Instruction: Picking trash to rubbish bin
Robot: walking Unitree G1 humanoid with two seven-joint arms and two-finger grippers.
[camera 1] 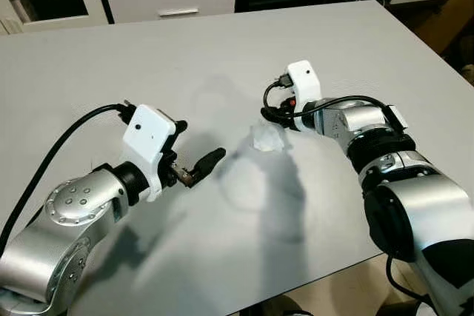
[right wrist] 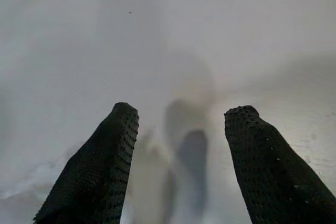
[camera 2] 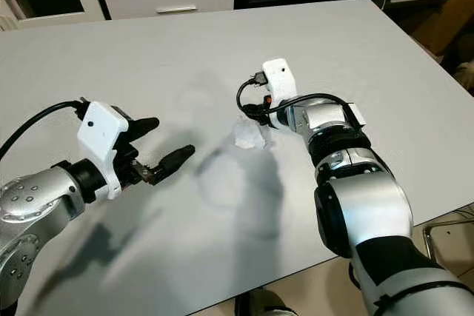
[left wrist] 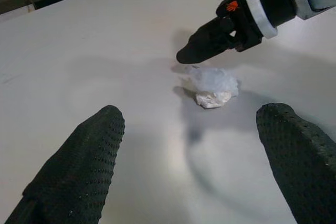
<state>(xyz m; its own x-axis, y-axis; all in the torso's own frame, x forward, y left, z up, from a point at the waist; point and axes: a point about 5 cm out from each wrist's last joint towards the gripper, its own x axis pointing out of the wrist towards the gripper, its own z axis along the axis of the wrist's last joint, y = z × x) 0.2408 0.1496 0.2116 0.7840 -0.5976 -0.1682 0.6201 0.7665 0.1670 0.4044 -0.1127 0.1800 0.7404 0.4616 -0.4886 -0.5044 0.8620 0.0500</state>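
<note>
A small crumpled wad of white trash [camera 1: 266,137] lies on the white table [camera 1: 222,49], near its middle. My right gripper [camera 1: 268,113] reaches in from the right and is open. Its fingertips [left wrist: 191,53] hover just beyond the wad, close to it, with nothing between them. In the right wrist view the two fingers [right wrist: 115,140] point at bare tabletop. My left gripper [camera 2: 167,138] is open too and hangs above the table to the left of the wad [left wrist: 212,87], aimed at it from a short distance.
White drawers [camera 1: 170,1] and a dark shelf unit stand behind the table's far edge. A brown cardboard box [camera 1: 452,12] sits past the right edge. The table's front edge [camera 1: 296,283] runs close to my body.
</note>
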